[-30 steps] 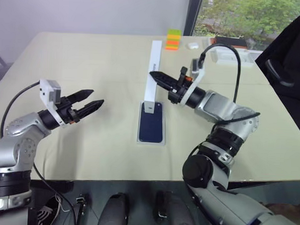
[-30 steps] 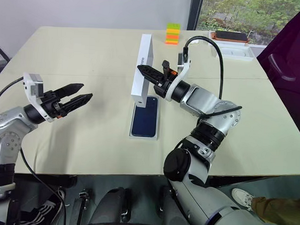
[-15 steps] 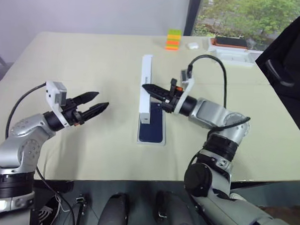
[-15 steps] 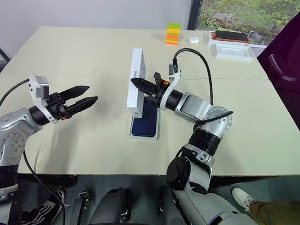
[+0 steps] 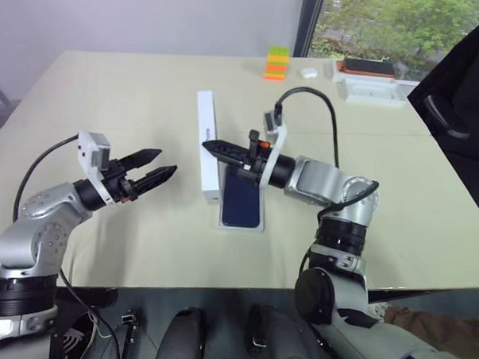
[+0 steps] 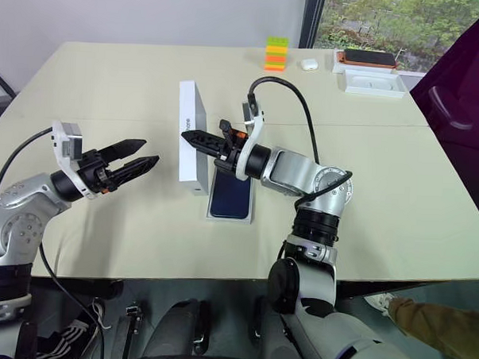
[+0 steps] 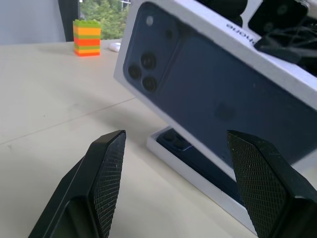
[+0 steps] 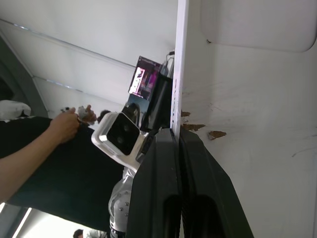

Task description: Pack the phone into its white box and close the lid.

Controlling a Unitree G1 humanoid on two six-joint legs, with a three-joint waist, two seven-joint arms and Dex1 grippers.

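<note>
Reaching level leftward, right gripper [image 6: 195,138] pinching the lid [image 6: 193,135] upright.

Layout at mid-table

Phone [image 5: 241,197] in the white box [image 5: 241,225] at table [image 5: 108,86] centre; lid [image 5: 205,146] on edge just left of it, tilted, pinched by right gripper [image 5: 211,146] reaching from the right; left gripper [image 5: 154,169] further left, apart; block stack [image 5: 276,63] at far edge behind.
</note>
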